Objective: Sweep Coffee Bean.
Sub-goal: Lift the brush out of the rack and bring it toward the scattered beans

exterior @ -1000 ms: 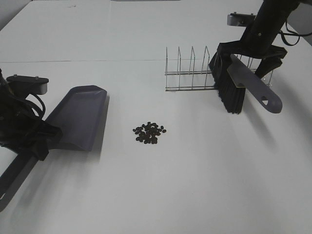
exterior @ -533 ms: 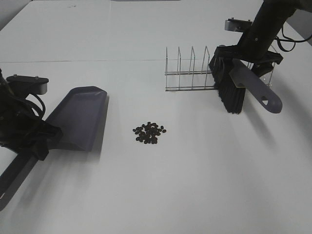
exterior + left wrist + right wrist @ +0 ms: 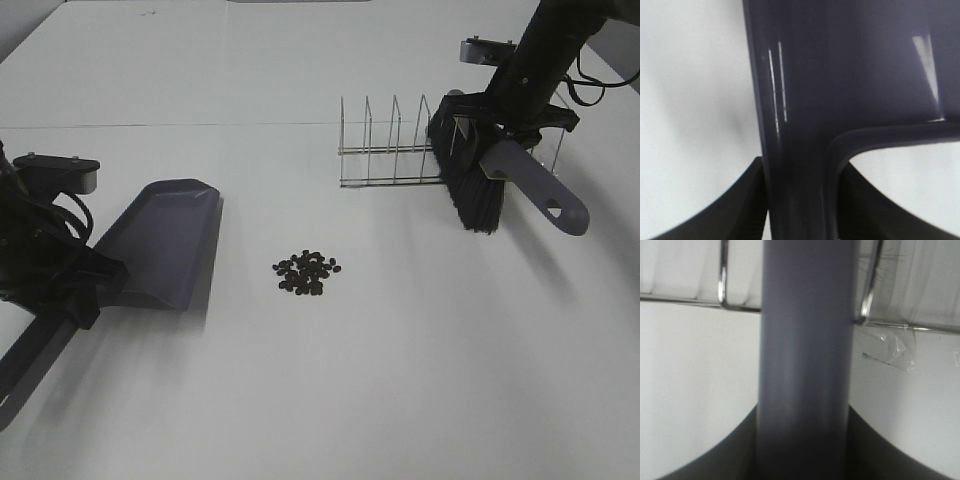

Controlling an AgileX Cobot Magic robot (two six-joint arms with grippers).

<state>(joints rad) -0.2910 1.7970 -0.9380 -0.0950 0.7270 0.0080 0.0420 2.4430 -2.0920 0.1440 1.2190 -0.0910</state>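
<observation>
**Ext high.** Progress: nothing swept yet. The coffee bean pile (image 3: 307, 272) sits mid-counter (image 3: 400, 390) as one tight cluster of small dark ovals, w/ a few strays at its rim and none in the dustpan (image 3: 165, 240). Pan lies at 9 o'clock of pile, near but apart; its mouth appears to point ~1 o'clock, not at the beans. Left fingers (image 3: 85, 290) are clamped on the pan handle. Brush (image 3: 475, 190) is at 2 o'clock of pile, well apart, bristles down, by the wire rack (image 3: 385, 150). Right fingers (image 3: 515, 118) grip its handle. Judged left to do: bring brush over, set pan by pile, sweep in.

**L wrist.** Dustpan handle (image 3: 800, 125) is pinched btw dark fingers (image 3: 747, 205). No beans in view.

**R wrist.** Brush handle (image 3: 807, 365) is pinched likewise, w/ rack wires behind. No beans in view.
</observation>
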